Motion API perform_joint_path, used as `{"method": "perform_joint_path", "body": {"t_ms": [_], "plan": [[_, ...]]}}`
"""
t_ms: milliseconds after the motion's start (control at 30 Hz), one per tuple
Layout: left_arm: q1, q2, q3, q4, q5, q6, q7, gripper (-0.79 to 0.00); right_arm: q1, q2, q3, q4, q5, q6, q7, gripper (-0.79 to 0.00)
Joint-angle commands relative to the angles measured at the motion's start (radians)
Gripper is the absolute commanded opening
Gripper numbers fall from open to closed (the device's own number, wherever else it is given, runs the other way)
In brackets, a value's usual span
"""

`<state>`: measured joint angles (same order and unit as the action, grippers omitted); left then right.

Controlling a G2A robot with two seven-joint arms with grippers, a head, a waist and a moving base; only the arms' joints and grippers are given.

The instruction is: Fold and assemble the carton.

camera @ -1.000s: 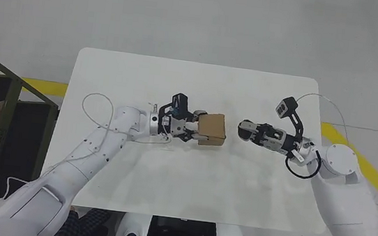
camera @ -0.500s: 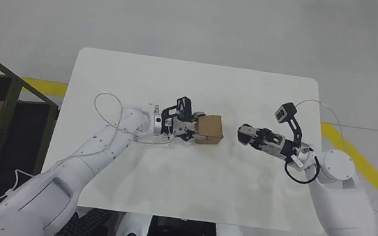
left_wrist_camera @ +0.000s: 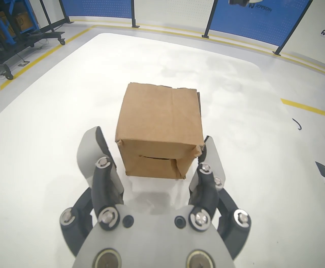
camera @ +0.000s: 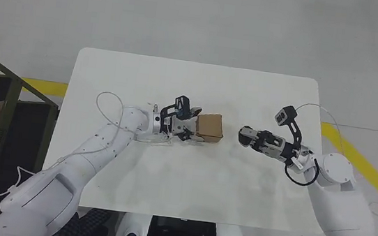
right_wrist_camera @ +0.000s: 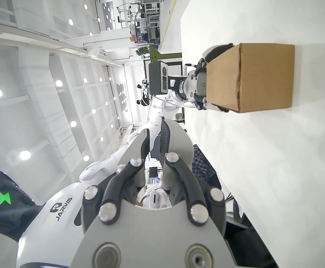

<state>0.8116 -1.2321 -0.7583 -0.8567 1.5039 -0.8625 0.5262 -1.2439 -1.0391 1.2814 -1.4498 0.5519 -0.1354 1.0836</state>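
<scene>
Your carton [left_wrist_camera: 158,132] sits folded up as a small brown cube near the middle of the desk [camera: 168,179], resting on one face. The left claw [camera: 189,128] is open, its fingers straddling the carton's near end: one is close against the frayed corner, the other just clear of the wall, so it grips nothing. The right claw [right_wrist_camera: 155,127] hangs well apart on the carton's other side, fingers drawn together and empty. Treat the carton as light and hollow. It looks like thin board that will probably slide on the smooth desk and dent if you squeeze mid-panel. The end facing the left claw shows a slit and a torn edge, so that flap looks only loosely tucked. Take hold across two opposite walls, close to the edges where the board is stiffest, and close gently.
</scene>
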Motion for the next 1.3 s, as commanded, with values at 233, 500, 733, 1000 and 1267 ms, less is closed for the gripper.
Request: {"method": "perform_joint_path", "body": {"t_ms": [233, 500, 733, 1000, 1267], "plan": [[0.021, 0.030, -0.070, -0.044, -0.050, -0.080, 0.094, 0.000, 0.010, 0.000, 0.003, 0.008, -0.001, -0.005, 0.002, -0.690], [0.057, 0.063, -0.166, -0.090, -0.099, -0.061, 0.051, 0.000, 0.097, 0.002, 0.022, 0.116, -0.060, -0.048, -0.012, -0.671], [0.083, 0.085, -0.257, -0.107, -0.217, -0.058, -0.056, 0.000, 0.187, 0.003, 0.051, 0.283, -0.079, -0.134, -0.025, -0.603], [0.101, 0.117, -0.383, -0.129, -0.331, -0.050, -0.160, 0.000, 0.312, 0.018, 0.102, 0.442, -0.214, -0.217, -0.077, -0.456], [0.122, 0.138, -0.480, -0.140, -0.442, -0.021, -0.250, 0.000, 0.367, 0.036, 0.153, 0.526, -0.299, -0.297, -0.147, -0.440]]}}
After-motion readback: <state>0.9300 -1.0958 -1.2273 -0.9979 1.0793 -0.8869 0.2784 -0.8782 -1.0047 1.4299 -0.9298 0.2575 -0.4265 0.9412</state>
